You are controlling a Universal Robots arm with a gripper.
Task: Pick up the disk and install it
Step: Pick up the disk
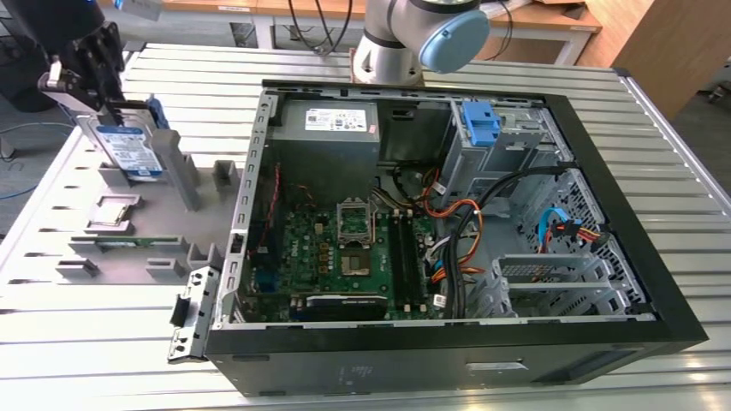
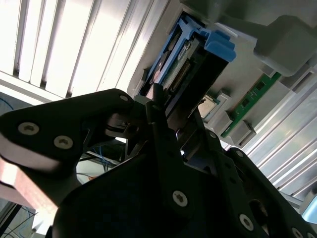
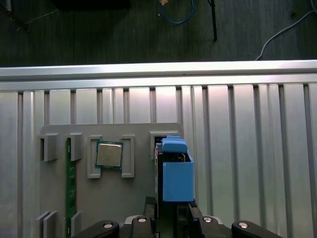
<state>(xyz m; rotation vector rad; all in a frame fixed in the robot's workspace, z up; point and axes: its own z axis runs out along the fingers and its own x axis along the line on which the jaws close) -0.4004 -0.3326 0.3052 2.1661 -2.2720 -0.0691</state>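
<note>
1. The disk [image 1: 128,147] is seen standing on edge in a slot of the grey fixture [image 1: 51,184], on the exterior view's left, beside the open computer case [image 1: 676,318].
2. The gripper [image 1: 86,86] is positioned at the disk's upper end.
3. Whether the gripper is closed on it cannot be told.

The arm [image 1: 386,44] stands at the far edge of the table, near the middle. Its grey column rises there beside a blue-capped joint [image 1: 454,38]. From there it reaches out to the far left, where the black gripper [image 1: 98,103] hangs low and points downward. Both wrist views show its dark bolted linkages [image 2: 158,101] [image 3: 171,218].
</note>
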